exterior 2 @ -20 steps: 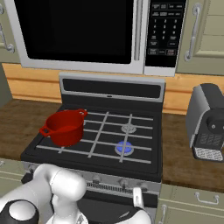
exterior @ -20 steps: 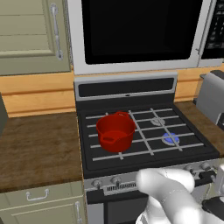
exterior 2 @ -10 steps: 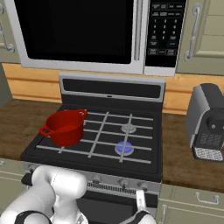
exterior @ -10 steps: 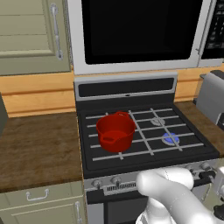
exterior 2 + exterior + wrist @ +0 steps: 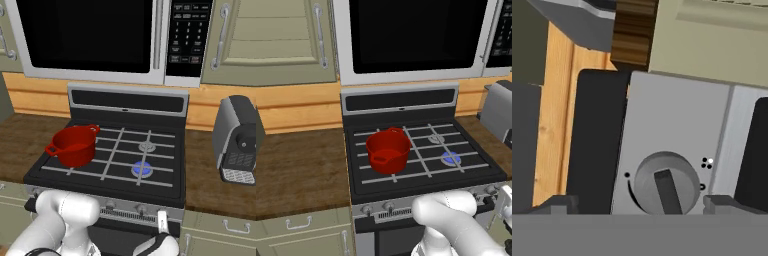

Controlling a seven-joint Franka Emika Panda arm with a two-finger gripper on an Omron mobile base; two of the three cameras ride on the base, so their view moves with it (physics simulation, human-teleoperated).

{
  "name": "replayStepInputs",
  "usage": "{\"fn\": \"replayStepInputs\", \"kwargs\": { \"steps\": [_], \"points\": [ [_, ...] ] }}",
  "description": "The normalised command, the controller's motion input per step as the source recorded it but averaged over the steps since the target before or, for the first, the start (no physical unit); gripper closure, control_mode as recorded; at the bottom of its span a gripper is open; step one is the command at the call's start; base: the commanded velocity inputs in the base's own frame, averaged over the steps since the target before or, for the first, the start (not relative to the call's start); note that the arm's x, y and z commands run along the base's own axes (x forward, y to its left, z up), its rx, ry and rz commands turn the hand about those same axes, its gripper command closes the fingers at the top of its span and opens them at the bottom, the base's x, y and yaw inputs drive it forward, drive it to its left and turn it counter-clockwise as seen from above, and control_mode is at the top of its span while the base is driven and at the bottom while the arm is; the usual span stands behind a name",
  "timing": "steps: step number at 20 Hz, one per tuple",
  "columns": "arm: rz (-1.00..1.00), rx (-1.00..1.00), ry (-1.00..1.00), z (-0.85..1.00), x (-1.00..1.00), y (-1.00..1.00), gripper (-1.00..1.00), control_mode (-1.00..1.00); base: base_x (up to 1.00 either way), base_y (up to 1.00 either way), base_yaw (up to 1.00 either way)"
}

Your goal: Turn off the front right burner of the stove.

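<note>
Hand view is close on a round grey knob (image 5: pixel 666 184) with a raised bar grip, set in the silver front panel (image 5: pixel 672 125) of the stove (image 5: pixel 421 150). Base views don't give that detail; they show the cooktop instead. The gripper (image 5: pixel 643 204) has its two dark fingertips (image 5: pixel 554 203) spread wide, one on each side of the knob, nothing held; contact with the knob cannot be told. In the right base view the hand sits low at the panel's right end. Front right burner (image 5: pixel 142 169), tinged blue, lies above and beyond the gripper on the cooktop. Red pot (image 5: pixel 74 145) sits well off to the gripper's left; its contents cannot be told.
</note>
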Motion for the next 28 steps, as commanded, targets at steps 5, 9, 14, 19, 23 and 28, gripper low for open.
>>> {"fn": "replayStepInputs", "kwargs": {
  "steps": [5,9,14,19,23,28],
  "points": [
    [0.00,-0.03,-0.01,-0.34,0.01,-0.05,-1.00,-1.00,0.00,0.00,0.00],
    [0.00,-0.01,0.00,-0.14,0.00,-0.05,-1.00,-1.00,0.00,0.00,0.00],
    [0.00,0.00,0.00,0.00,0.06,0.00,-1.00,-1.00,0.00,0.00,0.00],
    [-0.02,0.00,0.00,0.00,0.40,0.00,-1.00,-1.00,0.00,0.00,0.00],
    [-0.01,0.00,-0.01,-0.05,0.24,0.00,-1.00,-1.00,0.00,0.00,0.00],
    [0.00,0.00,-0.03,-0.03,0.00,0.00,-1.00,-1.00,0.00,0.00,0.00]
  ]
}}
